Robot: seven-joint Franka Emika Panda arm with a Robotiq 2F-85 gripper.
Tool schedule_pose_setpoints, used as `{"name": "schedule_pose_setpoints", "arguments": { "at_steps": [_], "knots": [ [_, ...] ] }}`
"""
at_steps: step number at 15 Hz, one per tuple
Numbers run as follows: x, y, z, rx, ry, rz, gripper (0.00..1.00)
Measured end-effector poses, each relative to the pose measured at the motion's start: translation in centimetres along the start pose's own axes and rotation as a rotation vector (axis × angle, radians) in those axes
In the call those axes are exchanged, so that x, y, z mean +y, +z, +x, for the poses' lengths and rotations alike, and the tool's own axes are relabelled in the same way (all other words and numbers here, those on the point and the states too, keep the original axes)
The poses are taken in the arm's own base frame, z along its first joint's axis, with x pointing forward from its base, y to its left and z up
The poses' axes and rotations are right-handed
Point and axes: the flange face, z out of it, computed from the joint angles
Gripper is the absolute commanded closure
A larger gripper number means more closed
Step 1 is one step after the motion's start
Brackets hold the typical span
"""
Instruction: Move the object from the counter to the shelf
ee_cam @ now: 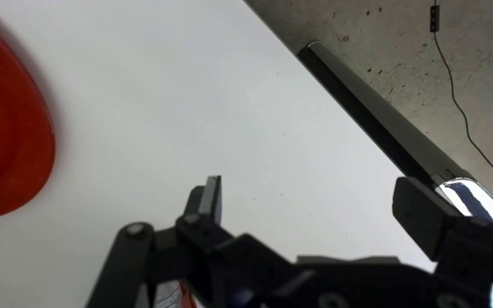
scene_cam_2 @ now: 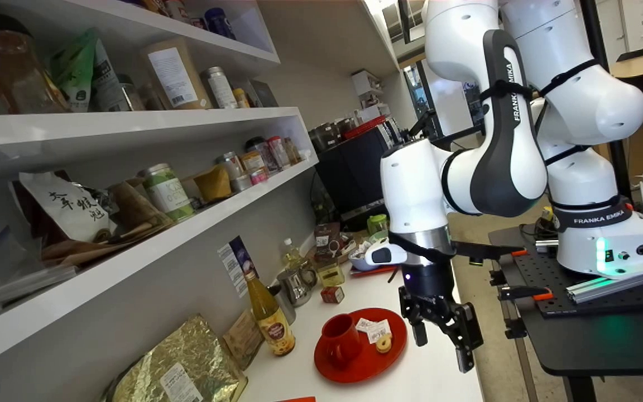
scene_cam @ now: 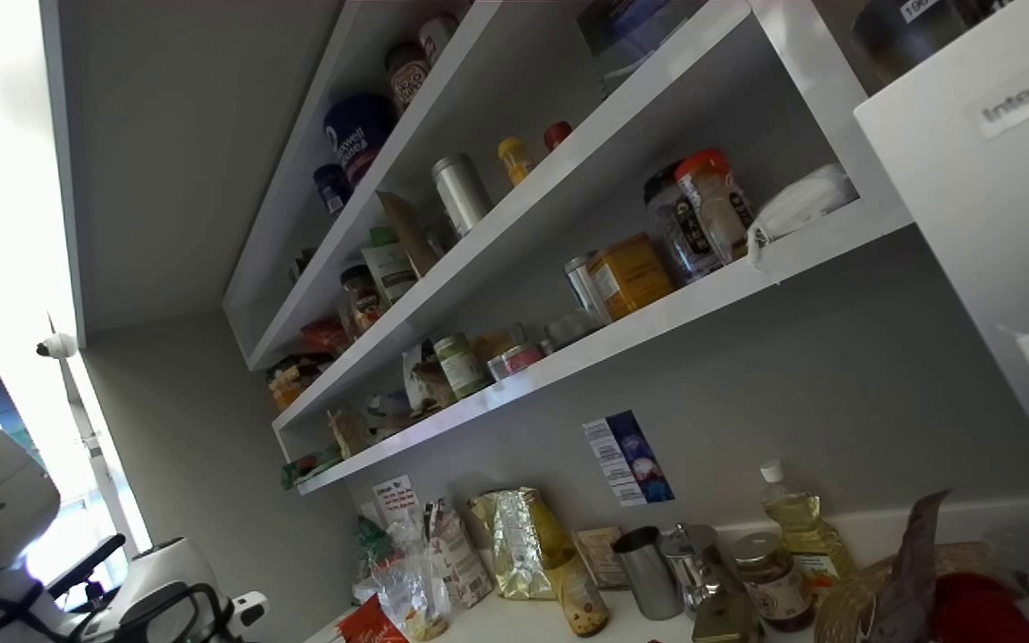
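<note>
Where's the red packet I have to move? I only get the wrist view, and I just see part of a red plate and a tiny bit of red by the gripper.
Observer: In an exterior view, the packet is on the counter, beside a clear bag. The picture's bottom edge cuts part of it off.
Operator: Okay! And is there stuff up where it's supposed to go? I can't see up there at all.
Observer: Yes. In both exterior views, the shelf holds a jar with a red lid, among other things.
</note>
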Motion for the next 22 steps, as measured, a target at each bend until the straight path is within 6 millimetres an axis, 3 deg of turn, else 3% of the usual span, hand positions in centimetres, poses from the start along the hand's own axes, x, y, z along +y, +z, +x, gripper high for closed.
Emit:
{"name": "schedule_pose_setpoints", "arguments": {
  "at_steps": [22],
  "knots": [
    [0.01,-0.33,0.71,0.032,0.004,-0.003,0.0]
  ]
}}
